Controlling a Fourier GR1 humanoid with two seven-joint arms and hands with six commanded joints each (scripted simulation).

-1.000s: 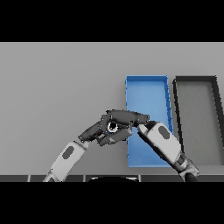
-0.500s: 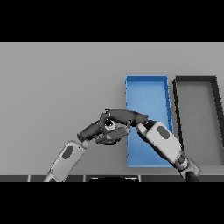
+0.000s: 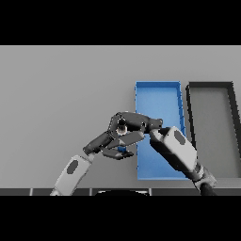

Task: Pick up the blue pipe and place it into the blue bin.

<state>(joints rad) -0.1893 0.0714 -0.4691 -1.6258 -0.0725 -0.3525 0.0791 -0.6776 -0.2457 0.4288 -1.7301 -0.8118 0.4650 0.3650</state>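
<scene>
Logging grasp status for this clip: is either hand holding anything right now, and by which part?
The right hand is curled over the blue pipe, of which only a sliver shows; the held part cannot be told. The left hand lies against it.

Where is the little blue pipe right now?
In the head view, only a sliver of the blue pipe shows, wedged between the two hands just left of the blue bin, near the table's front edge.

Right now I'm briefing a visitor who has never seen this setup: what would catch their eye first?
Probably the two dark hands meeting just left of the blue bin: the right hand lies over the left hand, and a sliver of the blue pipe peeks out between them. A dark bin stands beside the blue one, on its right.
</scene>
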